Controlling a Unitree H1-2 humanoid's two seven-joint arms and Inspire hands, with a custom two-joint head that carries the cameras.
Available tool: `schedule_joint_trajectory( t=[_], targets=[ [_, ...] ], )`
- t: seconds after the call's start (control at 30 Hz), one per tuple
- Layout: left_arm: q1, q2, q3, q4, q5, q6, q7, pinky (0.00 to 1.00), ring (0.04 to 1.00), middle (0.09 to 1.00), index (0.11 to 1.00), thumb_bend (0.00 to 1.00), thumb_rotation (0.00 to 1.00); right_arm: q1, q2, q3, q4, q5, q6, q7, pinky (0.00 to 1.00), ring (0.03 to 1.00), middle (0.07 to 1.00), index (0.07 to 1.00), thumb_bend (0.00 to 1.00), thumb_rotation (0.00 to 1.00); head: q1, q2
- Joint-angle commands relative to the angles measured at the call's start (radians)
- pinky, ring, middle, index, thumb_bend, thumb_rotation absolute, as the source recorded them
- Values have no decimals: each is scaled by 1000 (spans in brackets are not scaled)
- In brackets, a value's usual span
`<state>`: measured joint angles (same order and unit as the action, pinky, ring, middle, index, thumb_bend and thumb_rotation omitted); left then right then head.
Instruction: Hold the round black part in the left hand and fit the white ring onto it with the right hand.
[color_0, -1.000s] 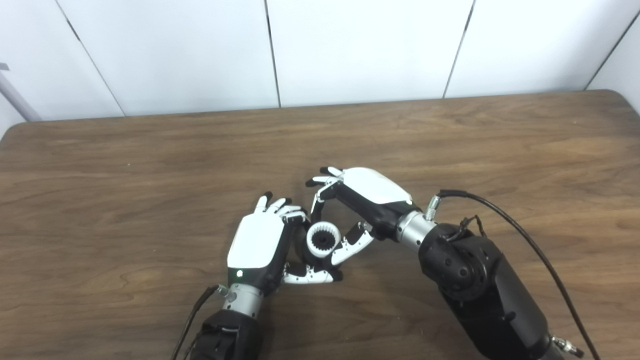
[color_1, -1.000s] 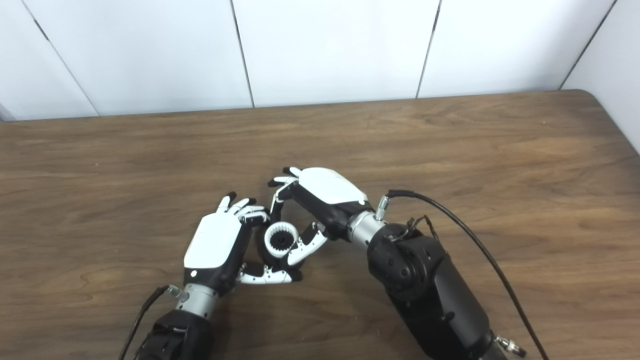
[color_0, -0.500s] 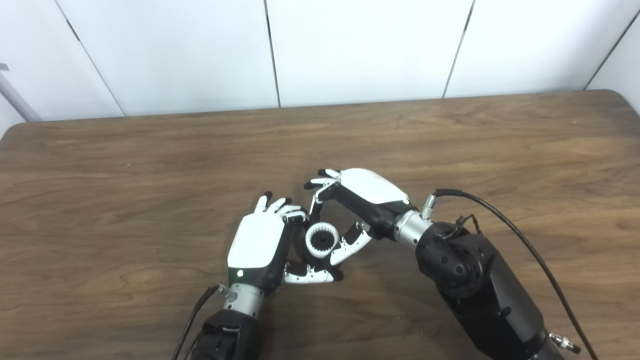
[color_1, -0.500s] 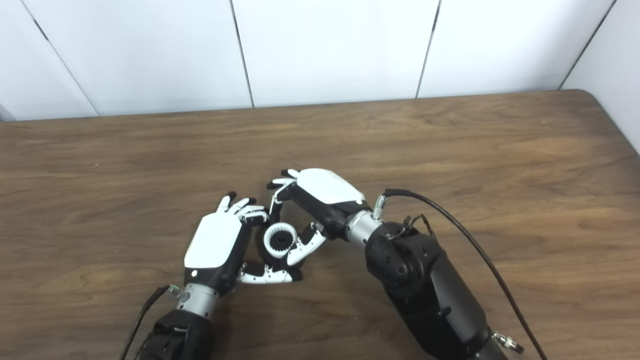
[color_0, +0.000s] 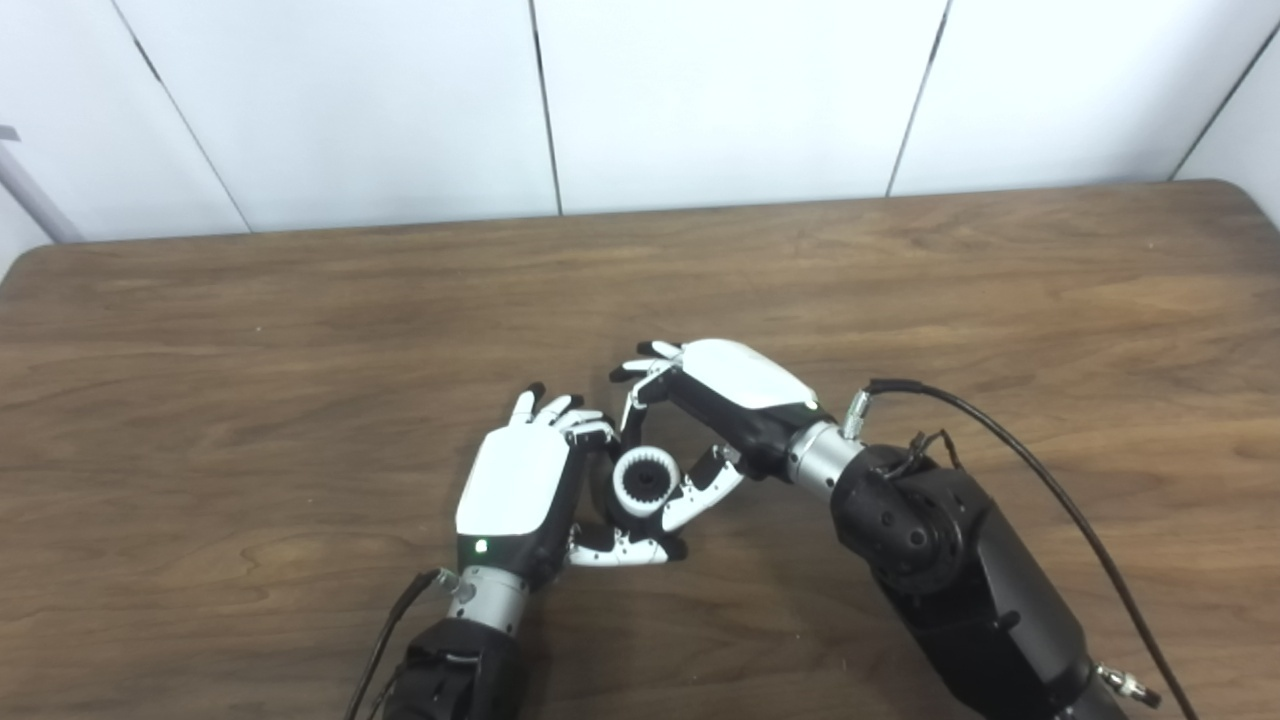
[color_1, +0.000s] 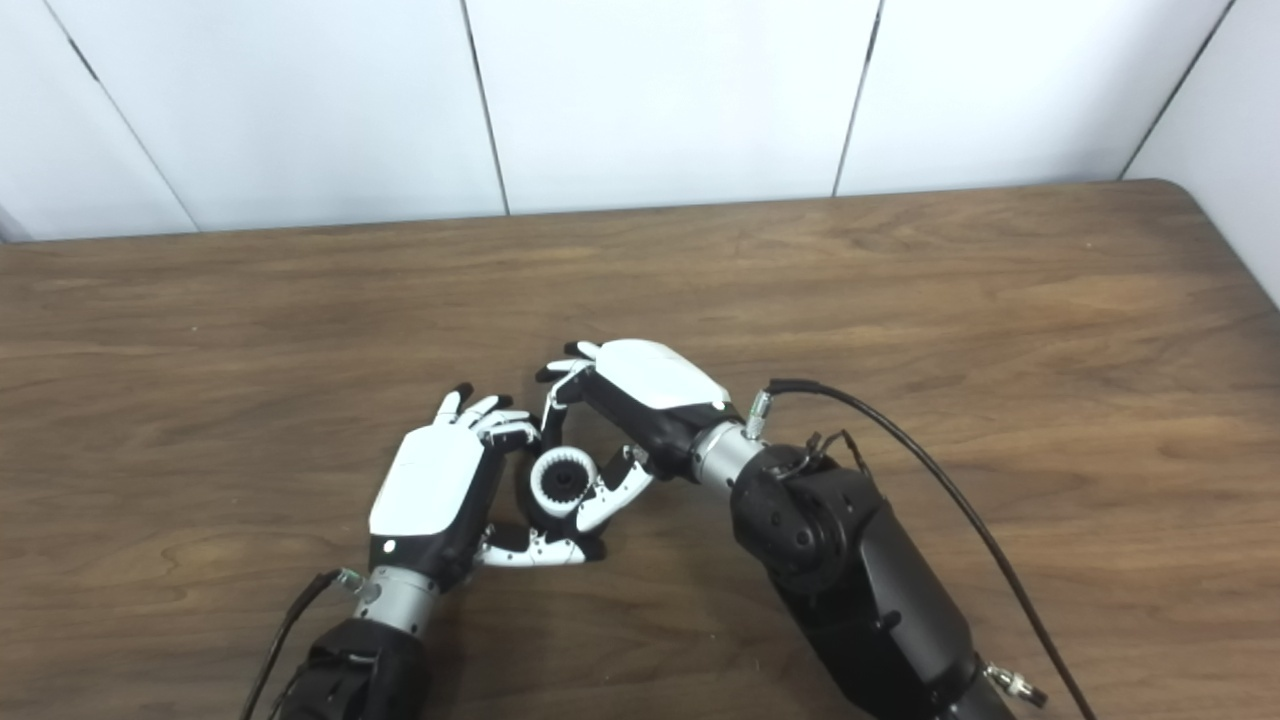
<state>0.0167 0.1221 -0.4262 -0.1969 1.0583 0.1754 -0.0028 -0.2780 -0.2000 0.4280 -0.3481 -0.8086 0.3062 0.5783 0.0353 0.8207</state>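
Looking through the left eye view, the white ring (color_0: 643, 481) sits right between the two hands, its toothed bore facing up toward the camera, so its axis runs roughly toward the viewer. The left hand (color_0: 520, 487) is grasping the round black part (color_0: 605, 478), which shows only as a dark edge at the ring's left side, mostly hidden by the ring. The right hand (color_0: 715, 420) arches over from the right, its thumb touching the ring's lower right rim and its fingers curling down behind; it appears to be pinching the ring. Whether the ring is fully seated on the part cannot be told.

In the right eye view the ring (color_1: 562, 479) again lies just left of the right hand (color_1: 640, 400) and against the left hand (color_1: 435, 490). Any further seating push would likely go down onto the black part. The table (color_1: 900, 280) offers open wood on every side, its edges well apart from the hands.
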Motion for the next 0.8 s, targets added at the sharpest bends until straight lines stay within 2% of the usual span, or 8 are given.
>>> schedule_joint_trajectory(
  t=[0.0,0.57,0.6,0.63,0.7,0.77],
  targets=[
    [-3,1,-7,6,5,-3,-13,1000,888,766,484,524,54,-34,3,-11,-12,-1,-21,-31,1000,980,879,483,525,138,1,0],
    [-3,-2,-10,9,9,-2,-7,1000,887,765,484,524,55,-35,-11,-11,-8,-12,-22,-29,1000,980,895,493,524,153,1,1],
    [-3,-3,-11,8,10,0,-9,1000,886,764,484,524,55,-34,-13,-10,-10,-14,-23,-28,1000,982,898,556,714,202,0,2],
    [-3,-3,-11,6,11,3,-13,1000,887,766,484,524,55,-34,-14,-10,-11,-15,-24,-28,1000,987,907,607,858,242,0,2],
    [-2,-3,-10,5,10,4,-15,1000,887,767,484,524,55,-31,-17,-10,-15,-17,-22,-26,1000,996,925,650,959,274,0,2],
    [-3,-2,-10,4,11,3,-16,1000,889,768,484,524,55,-31,-20,-10,-18,-23,-20,-23,1000,1000,942,674,993,291,0,2]
  ],
)
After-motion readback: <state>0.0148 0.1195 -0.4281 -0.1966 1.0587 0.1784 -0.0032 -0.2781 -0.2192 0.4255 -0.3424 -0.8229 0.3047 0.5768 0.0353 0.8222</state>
